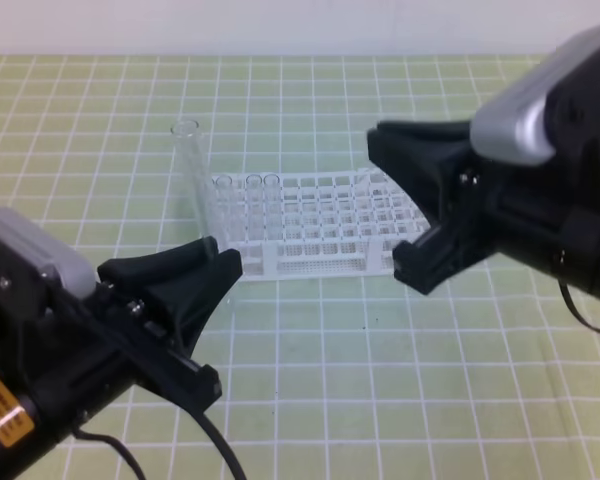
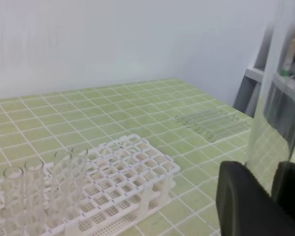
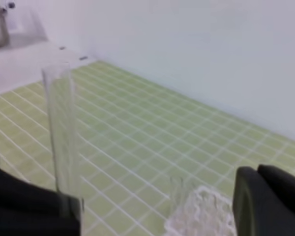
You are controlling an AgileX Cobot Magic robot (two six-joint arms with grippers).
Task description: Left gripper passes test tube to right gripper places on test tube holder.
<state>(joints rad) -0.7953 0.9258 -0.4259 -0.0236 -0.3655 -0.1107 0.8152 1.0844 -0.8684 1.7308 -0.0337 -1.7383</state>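
I see left gripper (image 1: 215,262) clamped on upright test tube (image 1: 191,175); right gripper (image 1: 405,205) closed, empty, above test tube holder (image 1: 320,235) holding other tubes (image 2: 39,189).

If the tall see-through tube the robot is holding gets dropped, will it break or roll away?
The test tube looks like thin clear glass, so it would probably crack. It is round and smooth, so it would likely roll on the flat green mat. The left gripper holds it only near its bottom, so it may slip or tilt.
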